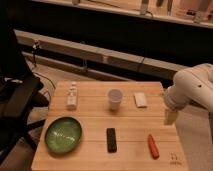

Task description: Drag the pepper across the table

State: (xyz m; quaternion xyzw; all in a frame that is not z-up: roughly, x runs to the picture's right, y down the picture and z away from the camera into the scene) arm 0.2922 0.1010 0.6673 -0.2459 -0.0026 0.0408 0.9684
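The pepper [153,145] is a small slim red-orange chili lying on the light wooden table [90,110] near its front right corner, tip pointing toward the front edge. The gripper [170,117] hangs from the white arm [192,87] at the table's right edge, above and slightly right of the pepper, apart from it. A small dark logo mark [174,159] sits at the front right corner.
A black remote [111,139] lies left of the pepper. A green bowl [63,134] sits front left. A white cup [115,98], a white block [141,99] and a small white bottle [72,97] stand toward the back. A dark chair [17,100] is at left.
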